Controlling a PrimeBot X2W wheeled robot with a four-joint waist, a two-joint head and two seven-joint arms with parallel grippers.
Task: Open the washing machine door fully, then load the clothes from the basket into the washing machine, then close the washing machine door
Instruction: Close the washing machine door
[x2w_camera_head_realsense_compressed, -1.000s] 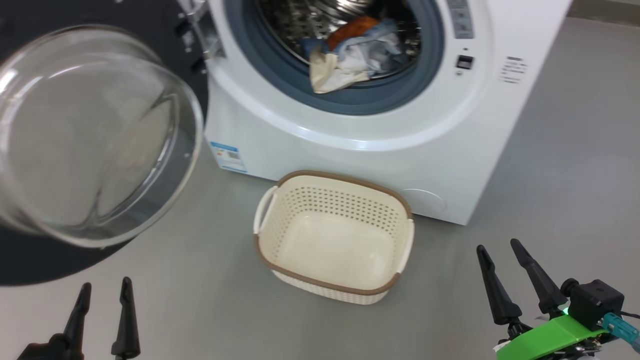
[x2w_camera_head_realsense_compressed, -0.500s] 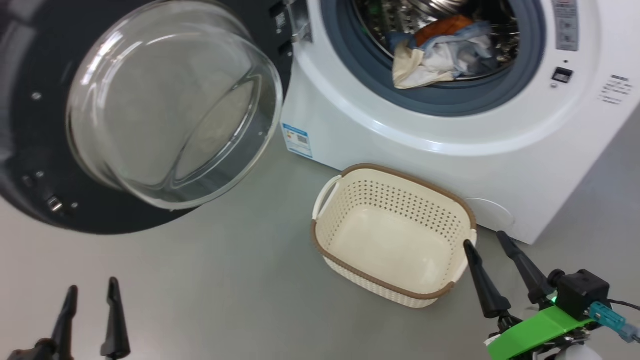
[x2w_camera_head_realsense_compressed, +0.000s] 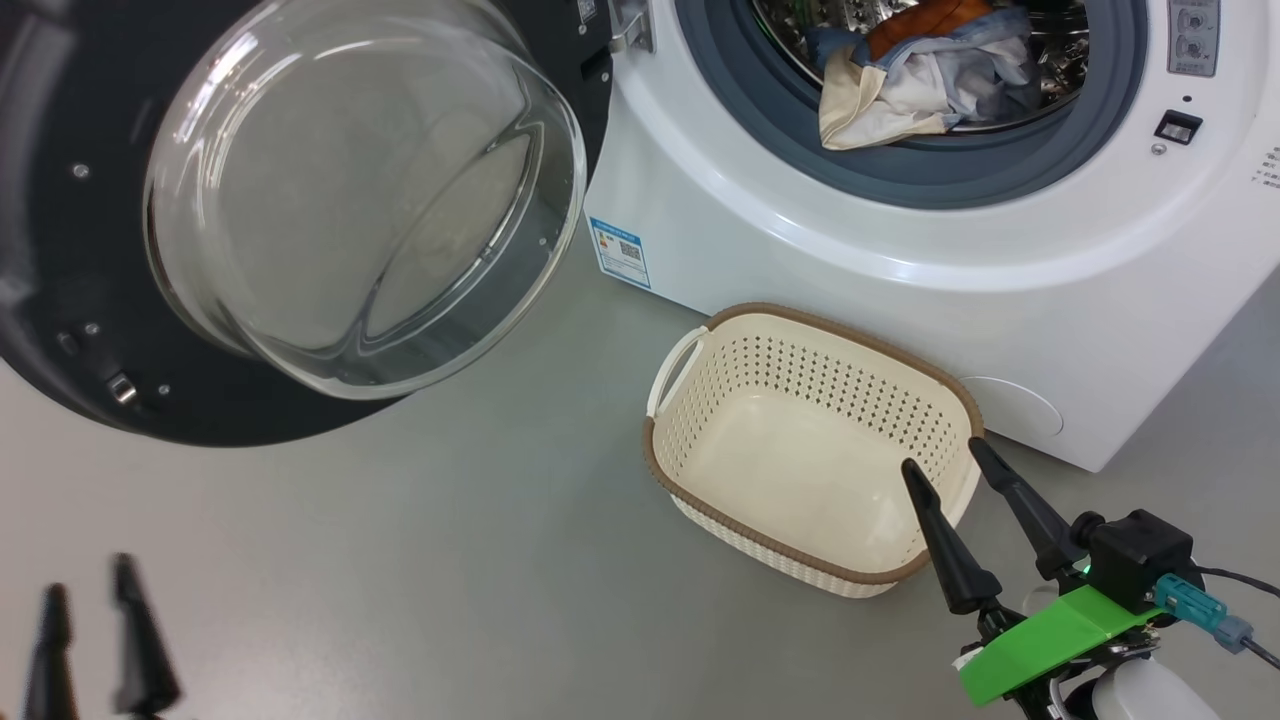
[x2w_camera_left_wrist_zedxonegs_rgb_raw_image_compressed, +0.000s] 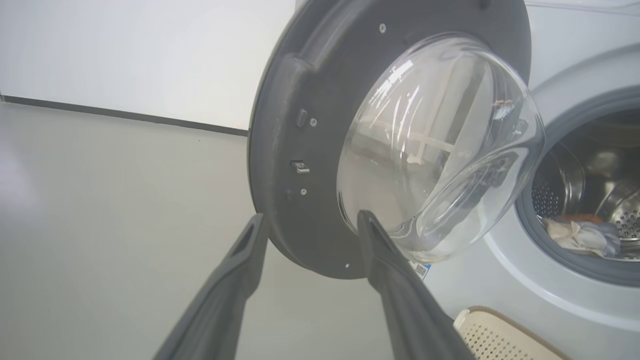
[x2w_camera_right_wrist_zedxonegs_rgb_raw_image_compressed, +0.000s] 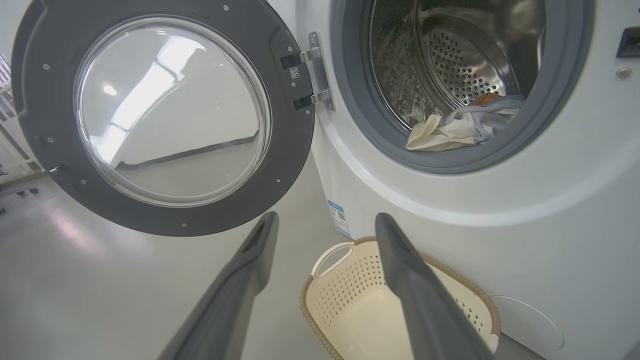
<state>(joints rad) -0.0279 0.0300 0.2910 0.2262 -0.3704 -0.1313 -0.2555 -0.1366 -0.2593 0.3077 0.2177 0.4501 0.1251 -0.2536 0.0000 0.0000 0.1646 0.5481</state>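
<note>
Head view: the left gripper, near left, and the right gripper, near right, are both spread wide and hold nothing. The right one's tips overlap the small cream perforated plastic basket, which stands mouth up, long axis left to right, just before the big white front-loading washing machine. Light blue, orange and white clothes lie in its steel drum.

Left wrist view: the round black-rimmed glass door is swung wide to the left, its bulge facing near.

Right wrist view: the door hangs from hinges on its right edge.

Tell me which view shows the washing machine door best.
The right wrist view: nearly all of the washing machine door faces the camera, swung open, hinge included. The head view cuts off its left and top edges; the left wrist view sees it obliquely, its top cropped.
</note>
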